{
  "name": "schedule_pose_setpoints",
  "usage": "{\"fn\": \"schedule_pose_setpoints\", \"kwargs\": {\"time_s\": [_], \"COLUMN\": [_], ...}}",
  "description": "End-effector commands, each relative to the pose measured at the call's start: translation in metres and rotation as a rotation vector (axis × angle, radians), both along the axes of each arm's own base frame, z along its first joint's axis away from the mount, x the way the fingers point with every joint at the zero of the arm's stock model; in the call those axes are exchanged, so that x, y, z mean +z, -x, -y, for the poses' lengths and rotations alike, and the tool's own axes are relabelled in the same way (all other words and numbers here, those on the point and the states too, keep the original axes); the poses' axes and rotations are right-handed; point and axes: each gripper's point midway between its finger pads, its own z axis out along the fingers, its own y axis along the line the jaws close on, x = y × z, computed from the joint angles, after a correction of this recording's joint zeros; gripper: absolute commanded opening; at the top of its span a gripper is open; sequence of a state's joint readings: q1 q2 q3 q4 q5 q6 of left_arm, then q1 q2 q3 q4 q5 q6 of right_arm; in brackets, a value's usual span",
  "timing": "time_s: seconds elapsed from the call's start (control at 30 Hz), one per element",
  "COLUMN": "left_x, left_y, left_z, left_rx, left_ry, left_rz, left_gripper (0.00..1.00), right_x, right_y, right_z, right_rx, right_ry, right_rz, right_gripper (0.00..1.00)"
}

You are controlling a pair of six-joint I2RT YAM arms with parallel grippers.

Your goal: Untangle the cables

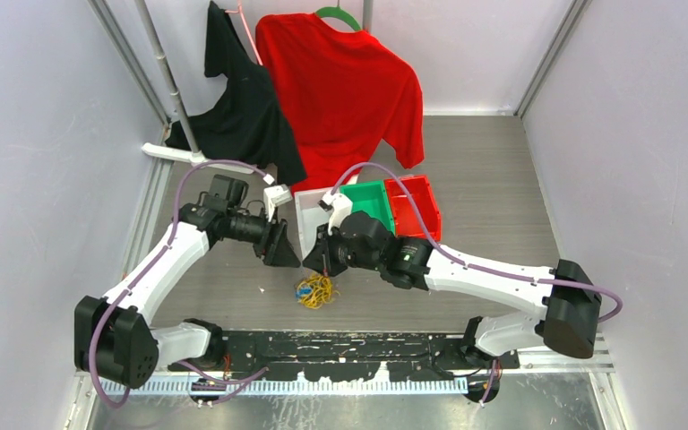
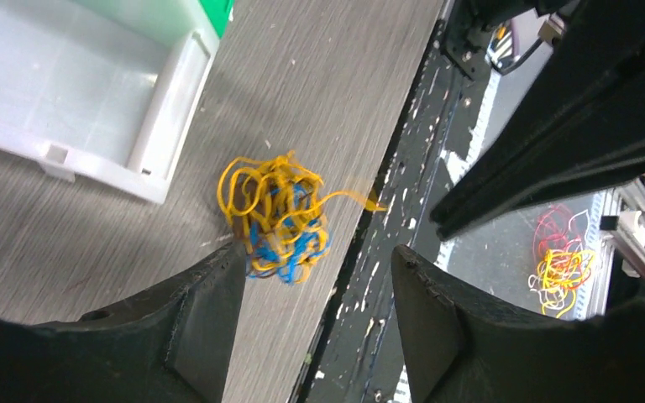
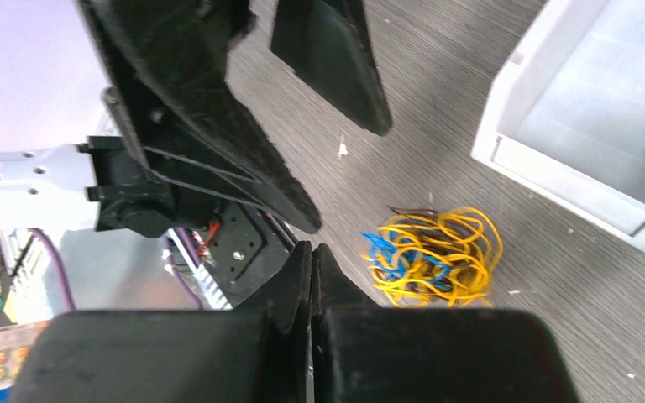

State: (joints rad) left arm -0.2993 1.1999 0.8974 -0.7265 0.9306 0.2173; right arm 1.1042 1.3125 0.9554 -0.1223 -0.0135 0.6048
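The cables (image 1: pixel 314 291) lie as one tangled ball of orange-yellow, blue and dark brown strands on the grey table, near its front edge. My left gripper (image 1: pixel 279 246) hovers above and just left of the ball, open with nothing between its fingers. In the left wrist view the cables (image 2: pixel 275 218) sit just beyond the left fingertip of that gripper (image 2: pixel 317 249). My right gripper (image 1: pixel 320 262) hangs above the ball's far side, shut and empty. In the right wrist view its jaws (image 3: pixel 311 248) are pressed together, and the cables (image 3: pixel 432 256) lie to their right.
A white bin (image 1: pixel 309 215), a green bin (image 1: pixel 367 199) and a red bin (image 1: pixel 417 208) stand behind the grippers. A red shirt (image 1: pixel 340 81) and a black shirt (image 1: pixel 237 98) hang at the back. A black strip (image 1: pixel 358 345) borders the table's front edge. Another wire bundle (image 2: pixel 563 260) lies off the table.
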Motion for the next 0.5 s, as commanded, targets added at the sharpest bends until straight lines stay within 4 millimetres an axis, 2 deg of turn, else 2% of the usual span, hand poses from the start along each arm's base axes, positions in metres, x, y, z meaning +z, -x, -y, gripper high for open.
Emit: {"fn": "schedule_pose_setpoints", "kwargs": {"time_s": [0.0,0.3,0.4,0.43,0.47], "left_x": [0.021,0.019,0.006,0.001,-0.003], "left_y": [-0.002,0.004,-0.002,-0.006,-0.012], "left_z": [0.017,0.021,0.013,0.01,0.006], "left_rx": [-0.019,-0.031,-0.01,0.005,0.029], "left_ry": [0.121,0.152,0.081,0.048,0.01], "left_rz": [-0.015,-0.057,-0.012,0.005,0.018], "left_gripper": [0.64,0.61,0.59,0.57,0.55], "right_x": [0.067,0.103,0.095,0.084,0.071], "right_y": [0.002,-0.001,-0.01,-0.012,-0.016], "right_z": [-0.018,-0.021,-0.008,-0.002,0.005], "right_rx": [0.027,0.023,-0.027,-0.046,-0.07], "right_ry": [-0.207,-0.308,-0.247,-0.203,-0.149], "right_rz": [0.034,0.048,0.082,0.091,0.094], "right_gripper": [0.01,0.01,0.01,0.01,0.08]}}
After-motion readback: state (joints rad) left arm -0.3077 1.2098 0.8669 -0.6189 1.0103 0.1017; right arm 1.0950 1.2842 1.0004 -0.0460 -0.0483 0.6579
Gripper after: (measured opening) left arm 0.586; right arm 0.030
